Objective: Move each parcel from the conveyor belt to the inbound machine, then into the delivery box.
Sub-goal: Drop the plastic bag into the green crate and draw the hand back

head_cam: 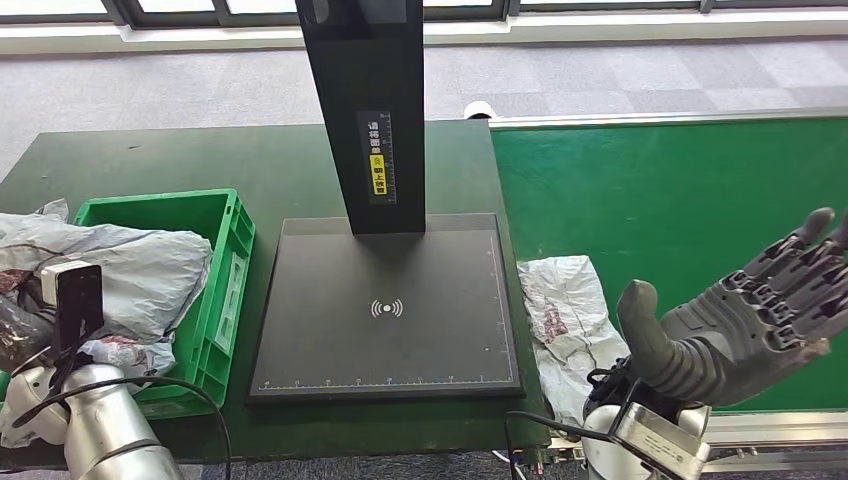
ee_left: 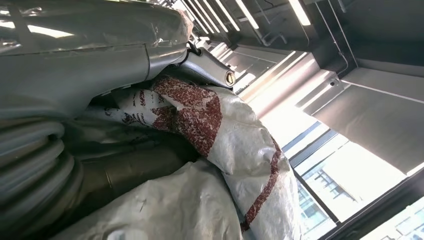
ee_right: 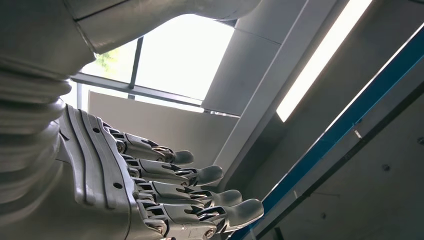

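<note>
A white parcel (head_cam: 562, 318) with red print lies flat at the near left edge of the green conveyor belt (head_cam: 680, 190), partly on the table beside the black inbound machine (head_cam: 385, 345). My right hand (head_cam: 745, 315) hovers palm up over the belt, right of that parcel, fingers spread and holding nothing (ee_right: 150, 185). A second crumpled grey-white parcel (head_cam: 135, 270) lies across the green delivery box (head_cam: 228, 250). My left hand (head_cam: 18, 335) is at its near left end, and the left wrist view shows the parcel (ee_left: 240, 145) bunched in the hand (ee_left: 75, 65).
The machine's black post (head_cam: 365, 110) rises from the back of its scan plate. The dark green table (head_cam: 150, 160) runs behind the box. Grey carpet lies beyond the table and belt. A wrist camera (head_cam: 75, 295) stands up on my left arm.
</note>
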